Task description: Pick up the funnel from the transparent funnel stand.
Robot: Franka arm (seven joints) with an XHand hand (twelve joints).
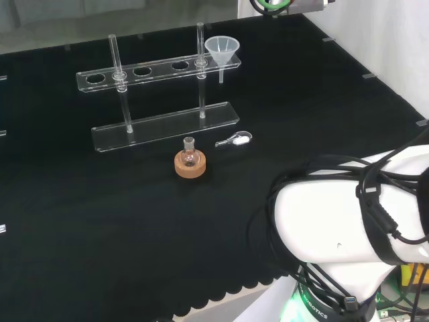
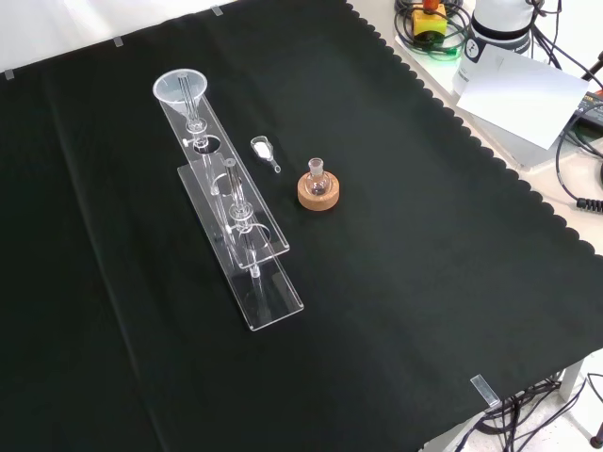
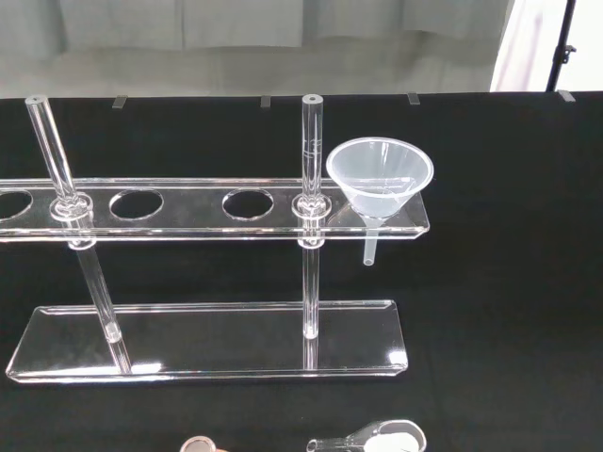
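A clear plastic funnel (image 1: 222, 49) (image 2: 180, 87) (image 3: 379, 176) sits upright in the end hole of the transparent funnel stand (image 1: 161, 72) (image 2: 247, 247) (image 3: 212, 337), its stem hanging below the upper shelf. In the head view this is the stand's right end; in the front view it is the far end. The stand has two upright rods, a holed upper shelf and a flat base. The other holes in the shelf hold nothing. The wrist view looks at the stand and funnel from some way off.
A small round flask on a cork ring (image 1: 190, 164) (image 2: 317, 190) stands just in front of the stand in the head view. A small clear scoop-like piece (image 1: 234, 140) (image 2: 265, 149) (image 3: 373, 440) lies beside it. The arm's white link (image 1: 348, 221) fills the head view's lower right.
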